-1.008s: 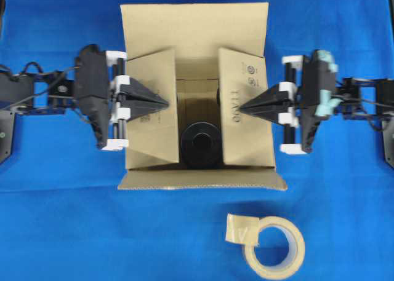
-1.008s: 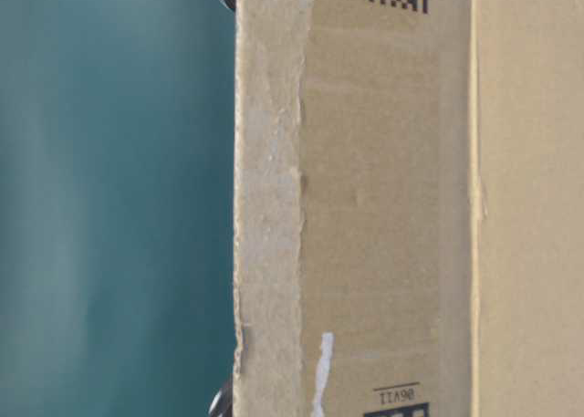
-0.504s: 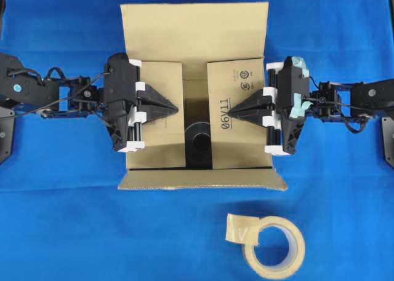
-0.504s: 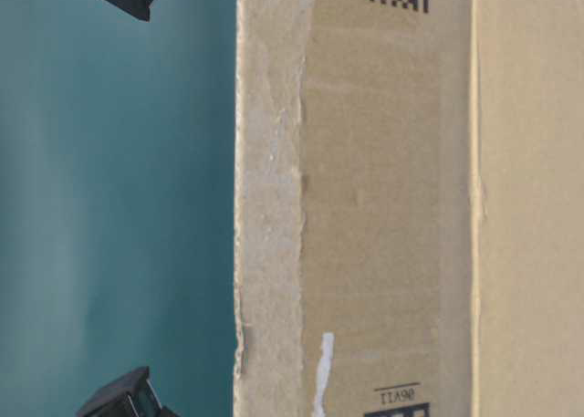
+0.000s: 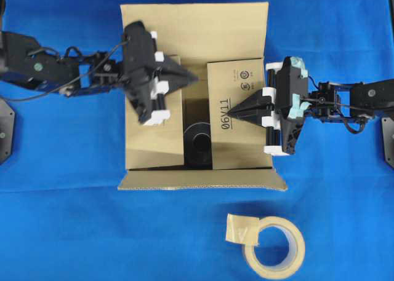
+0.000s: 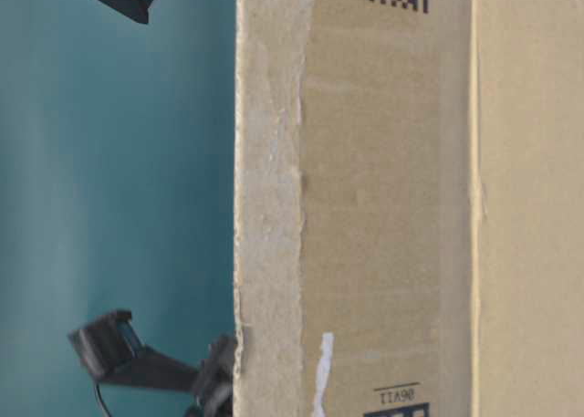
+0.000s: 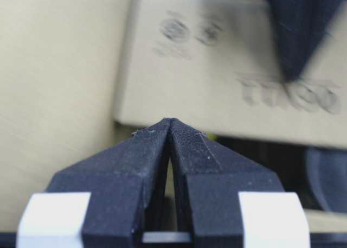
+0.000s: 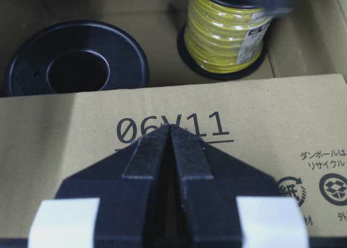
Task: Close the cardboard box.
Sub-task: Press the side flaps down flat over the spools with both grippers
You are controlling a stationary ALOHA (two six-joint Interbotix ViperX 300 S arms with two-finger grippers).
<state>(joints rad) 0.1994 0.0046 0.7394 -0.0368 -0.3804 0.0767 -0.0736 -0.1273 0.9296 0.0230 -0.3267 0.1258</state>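
The cardboard box (image 5: pixel 194 29) stands mid-table, its far flap upright and its front flap (image 5: pixel 203 179) folded outward. Both side flaps are folded in and lie about level. My left gripper (image 5: pixel 196 79) is shut and empty, angled over the left flap (image 5: pixel 154 139) with its tip above the gap near the far wall. My right gripper (image 5: pixel 229 113) is shut and empty, its tip on the right flap (image 5: pixel 243 139) at the "06V11" print (image 8: pixel 173 126). Through the gap a black spool (image 8: pixel 76 58) and a yellow wire spool (image 8: pixel 227 31) show inside.
A beige tape roll (image 5: pixel 274 247) with a loose tab lies on the blue cloth (image 5: pixel 61 219) in front of the box, to the right. The table-level view is mostly filled by the box wall (image 6: pixel 383 207).
Both side flaps went from slanted to about flat. The left gripper then swung toward the far wall and further over the gap. The right gripper crept slightly inward.
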